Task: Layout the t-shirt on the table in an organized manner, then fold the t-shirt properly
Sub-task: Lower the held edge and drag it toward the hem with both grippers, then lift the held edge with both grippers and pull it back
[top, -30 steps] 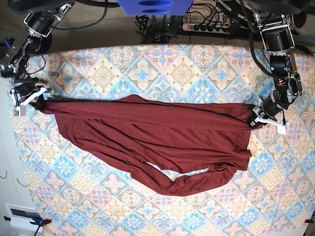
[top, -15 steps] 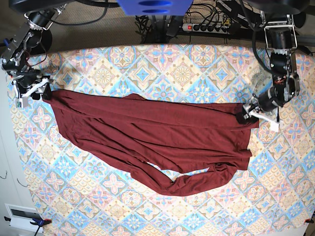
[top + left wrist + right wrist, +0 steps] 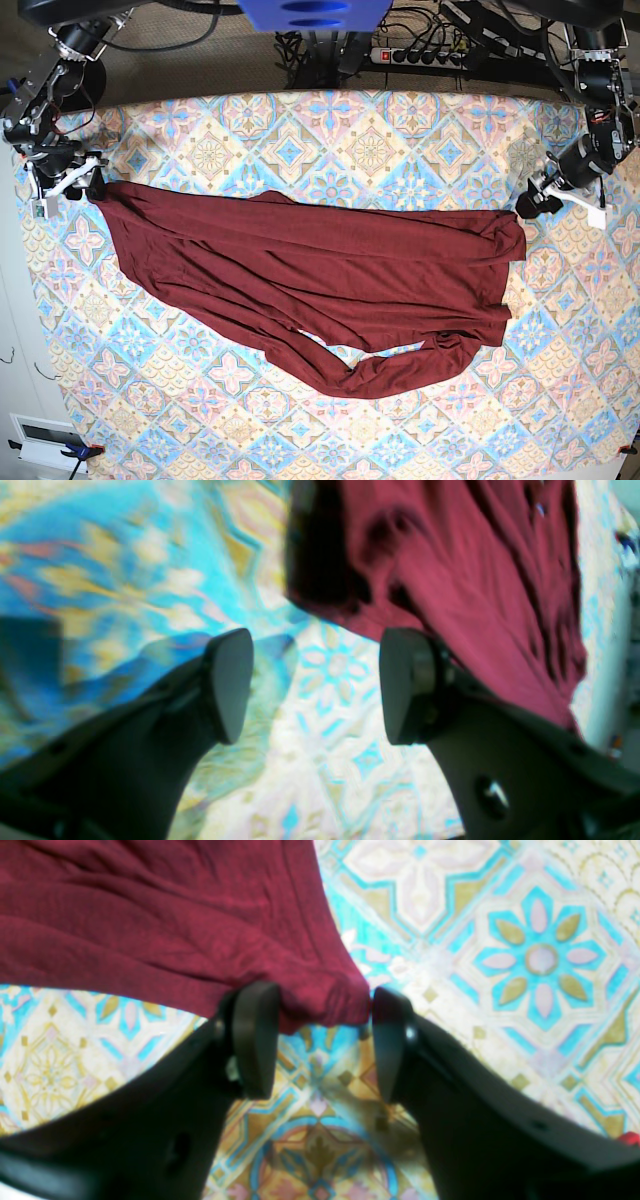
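- The dark maroon soft knit t-shirt (image 3: 310,280) is lying stretched across the middle of the table covered in pastel blue, pink and cream diamond-tile cloth (image 3: 370,140), its upper edge running roughly from 9 o'clock to 3 o'clock in the base view.
- One long sleeve (image 3: 390,372) is trailing in a curve toward 6 o'clock, bunched and not squared to the body.
- The right gripper (image 3: 322,1040) is sitting at the garment's 9 o'clock corner in the base view; its jaws are standing apart, with the corner of cloth lying between the pads (image 3: 255,1037), touching them or nearly so, not pinched.
- The left gripper (image 3: 310,685) is hovering beside the 3 o'clock end of the shirt, jaws spread wide and holding nothing; bare table cloth is showing between its fingertips, with the maroon edge just beyond at about 1 o'clock in the wrist view.
- Judgement: the layout step is in hand, not the folding; the top edge looks drawn out, but the lower body and sleeve are rumpled.
- Next move probably calls for bringing the left gripper back to the upper edge near the shirt's 3 o'clock end and closing it there.
- Risk: thin knit may drag and rebunch.
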You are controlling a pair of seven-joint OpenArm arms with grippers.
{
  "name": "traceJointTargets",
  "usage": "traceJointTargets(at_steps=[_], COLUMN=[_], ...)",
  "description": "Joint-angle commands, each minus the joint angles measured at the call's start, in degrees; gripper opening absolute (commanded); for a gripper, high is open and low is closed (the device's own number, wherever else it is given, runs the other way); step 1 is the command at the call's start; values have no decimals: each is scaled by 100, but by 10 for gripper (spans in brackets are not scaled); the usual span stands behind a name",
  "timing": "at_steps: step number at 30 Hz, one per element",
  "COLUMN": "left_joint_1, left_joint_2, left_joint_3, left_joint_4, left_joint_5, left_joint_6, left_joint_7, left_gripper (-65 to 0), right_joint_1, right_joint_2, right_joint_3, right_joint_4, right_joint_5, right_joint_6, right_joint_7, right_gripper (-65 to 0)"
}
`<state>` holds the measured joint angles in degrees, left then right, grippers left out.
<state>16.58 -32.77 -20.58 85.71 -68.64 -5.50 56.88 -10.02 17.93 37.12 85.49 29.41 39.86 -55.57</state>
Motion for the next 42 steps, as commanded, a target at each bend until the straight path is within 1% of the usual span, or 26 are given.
traceJointTargets(at_steps=[1,7,12,16,19,27,28,30,34,39,42], left_joint_1=[-45,-335,-546,-924,-1161,-1653,-1697,-1777,-1838,-1794,-1689], left_joint_2=[29,486,855,1137,1357,1858,1884,1910,1910,1875,1664], left_joint_3=[-74,-48,-48,-48,-65,-48,-48,-48,-48,-83,-83], left_joint_4=[93,-373,-505,-945,-1288,-1543,-1622,-1701,-1710,-1683,-1683], left_joint_5=[-50,20,64,433,600,1040,1022,1005,978,917,556], left_joint_6=[-44,-9,0,0,0,0,0,0,-17,-9,-17], left_joint_7=[-93,-93,-101,-101,-128,-119,-110,-110,-101,-93,66], left_gripper=[-254,-254,-254,-259,-261,-269,-294,-379,-650,-650,-650], right_joint_1=[57,83,83,83,83,57,57,48,40,-163,-286], right_joint_2=[128,128,128,128,128,128,128,128,119,119,119], right_joint_3=[19,-341,-341,-341,-341,-341,-332,-323,-323,-315,-315], right_joint_4=[79,79,79,79,123,141,141,141,141,141,141], right_joint_5=[105,105,105,105,105,132,132,132,140,158,466], right_joint_6=[14,14,14,14,14,14,14,14,14,14,14], right_joint_7=[111,137,137,111,111,102,102,102,102,93,93], right_gripper=[-362,-362,-362,-362,-362,-362,-362,-362,-360,-361,-361])
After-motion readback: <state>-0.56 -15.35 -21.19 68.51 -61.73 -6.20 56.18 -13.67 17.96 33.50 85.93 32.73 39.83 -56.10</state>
